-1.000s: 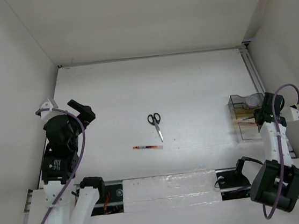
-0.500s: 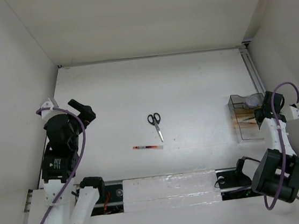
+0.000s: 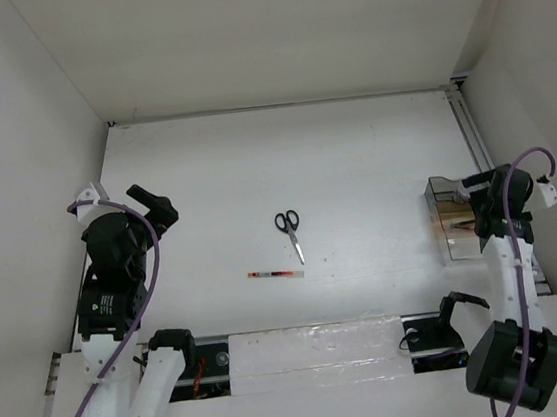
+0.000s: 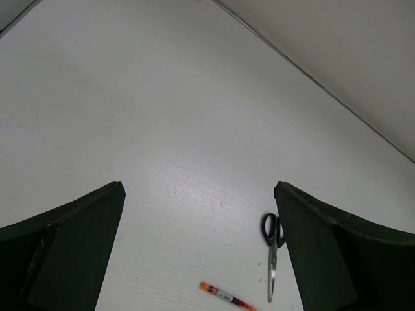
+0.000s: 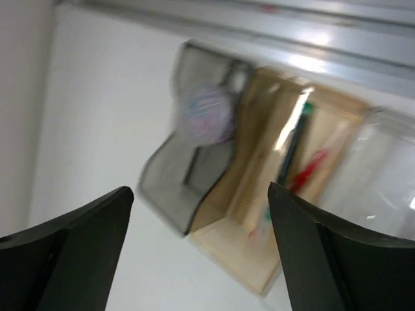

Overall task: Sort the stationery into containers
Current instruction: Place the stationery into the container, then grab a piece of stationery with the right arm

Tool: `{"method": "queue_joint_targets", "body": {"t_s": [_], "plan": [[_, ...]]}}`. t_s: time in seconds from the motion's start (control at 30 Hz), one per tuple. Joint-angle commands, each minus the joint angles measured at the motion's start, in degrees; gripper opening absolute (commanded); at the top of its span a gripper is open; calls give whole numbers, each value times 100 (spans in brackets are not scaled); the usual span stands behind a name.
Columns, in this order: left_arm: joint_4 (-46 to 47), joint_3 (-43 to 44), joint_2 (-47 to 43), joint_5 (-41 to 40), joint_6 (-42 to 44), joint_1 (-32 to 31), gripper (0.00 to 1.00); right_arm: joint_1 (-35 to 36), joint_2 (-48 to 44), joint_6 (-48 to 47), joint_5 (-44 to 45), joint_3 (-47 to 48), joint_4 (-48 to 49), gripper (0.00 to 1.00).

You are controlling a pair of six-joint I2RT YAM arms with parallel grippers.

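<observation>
Above the boxes (image 5: 237,249) at the edge of the counter (image 3: 354,160), my right fingers (image 5: 65,246) hang spread and empty; my left fingers (image 4: 65,253), equally wide, face the unsorted scissors (image 3: 288,230) and pen (image 3: 275,273)

Near the middle of the table (image 3: 352,150) lie the scissors (image 3: 288,231), handles toward twelve o'clock and blades toward six. Just past the blade tips, at about seven o'clock from the scissors, a loose pen (image 3: 275,273) lies crosswise. Well off at three o'clock, along the table's right edge, three boxes stand side by side in a row running twelve to six. The far box (image 5: 185,188) holds the disc (image 5: 207,115), the middle box (image 5: 259,265) holds pens (image 5: 293,142), and the near box (image 5: 382,188) comes last. The right gripper (image 3: 482,213) hangs over that row. The left gripper (image 3: 152,205) sits at nine o'clock, well apart from everything.
</observation>
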Motion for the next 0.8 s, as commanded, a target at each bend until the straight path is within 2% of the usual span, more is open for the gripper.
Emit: {"method": "queue_joint_targets", "body": {"t_s": [0.0,0.1,0.13,0.2,0.23,0.27,0.33,0.37,0.43,0.5,0.6,0.77], "plan": [[171,-23,13,3,9,4,100,917,-562,-634,-864,412,809,100],[171,-23,13,-58,9,4,100,1903,-615,-1334,-1295,561,1196,100],[171,-23,66,-110,9,4,100,2637,-502,-1599,-1740,623,1519,100],[119,-23,66,-173,-53,4,100,3414,83,-2135,-2252,1044,1611,100],[119,-23,66,-233,-105,4,100,3845,349,-2703,-2411,1237,1611,100],[66,-23,66,-234,-106,4,100,4815,647,-2988,-2239,1474,1410,100],[66,-23,66,-295,-106,4,100,5743,1623,-3759,-1887,2256,1093,100],[66,-23,66,-356,-158,4,100,6487,1930,-4025,-1886,2485,866,100],[14,30,66,-427,-158,4,100,7185,2693,-4474,-1563,3039,680,100],[13,30,66,-506,-220,4,100,7774,3074,-4940,-1376,3216,731,100],[-92,30,399,-576,-220,4,100,7952,3778,-5257,-1945,3690,408,97],[-198,144,1207,-630,-334,4,100,8226,4463,-5478,-1561,4034,108,96]]}}
